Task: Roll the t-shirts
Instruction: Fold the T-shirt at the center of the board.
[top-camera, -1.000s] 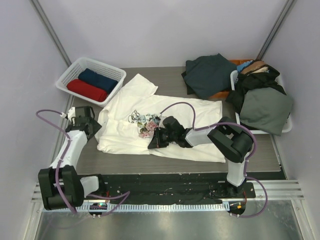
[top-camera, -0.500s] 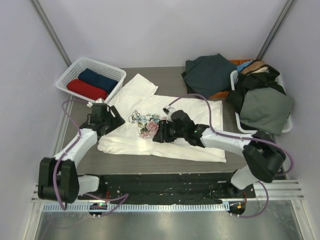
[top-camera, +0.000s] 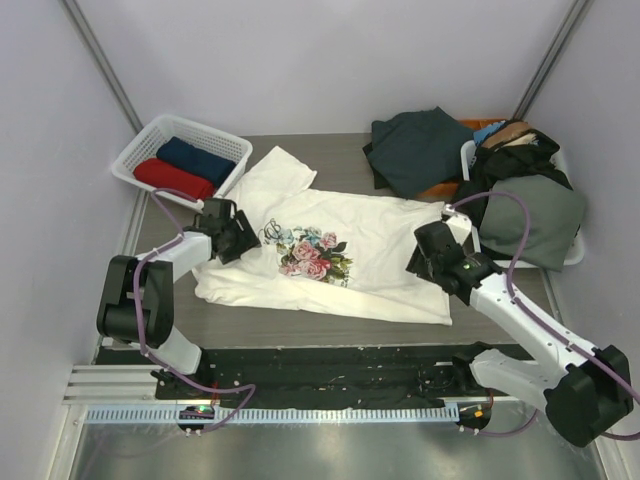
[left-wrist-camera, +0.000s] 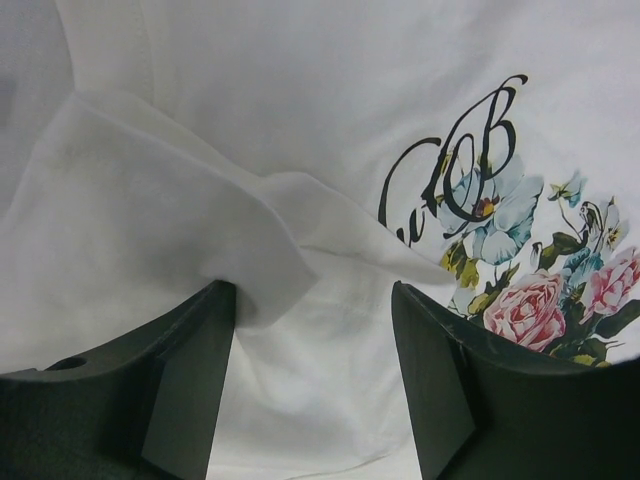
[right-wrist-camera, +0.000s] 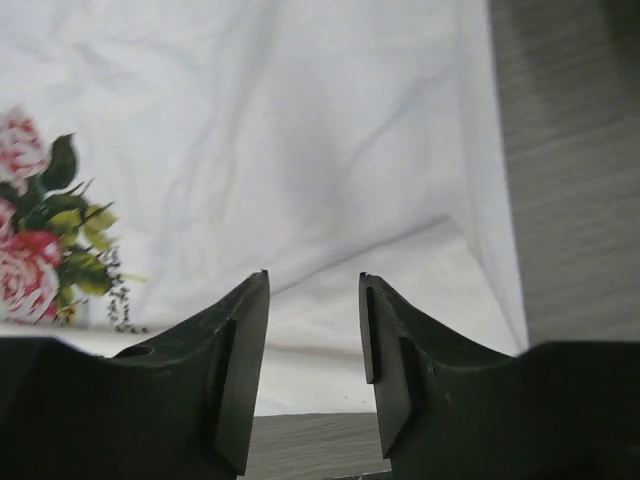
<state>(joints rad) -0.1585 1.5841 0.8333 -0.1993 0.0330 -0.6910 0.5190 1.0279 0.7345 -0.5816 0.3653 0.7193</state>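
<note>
1. The cream-white t-shirt (top-camera: 385, 235) is spread flat in the middle of the table (top-camera: 250, 325). It's a bit wrinkly, with the floral print (top-camera: 315, 255) and black lettering facing up.
2. The left gripper (top-camera: 240, 238) is set down low at the shirt's left edge. From the wrist view its jaws are seen spread apart. A raised fold of the cloth is bunched up against one finger (left-wrist-camera: 195, 350), but nothing is actually pinched.
3. The right gripper (top-camera: 418, 260) is held over the shirt's right side, close to its edge. The jaws are apart here too, and only cloth and a strip of table are seen through the gap.
4. A red t-shirt (top-camera: 172, 180) and a navy t-shirt (top-camera: 200, 160) are tucked rolled, side by side, in the white lattice basket (top-camera: 135, 155) at back left.
5. A heap of dark clothes (top-camera: 415, 150) is dumped at back right, with more piled into a white bin (top-camera: 573, 255).
</note>
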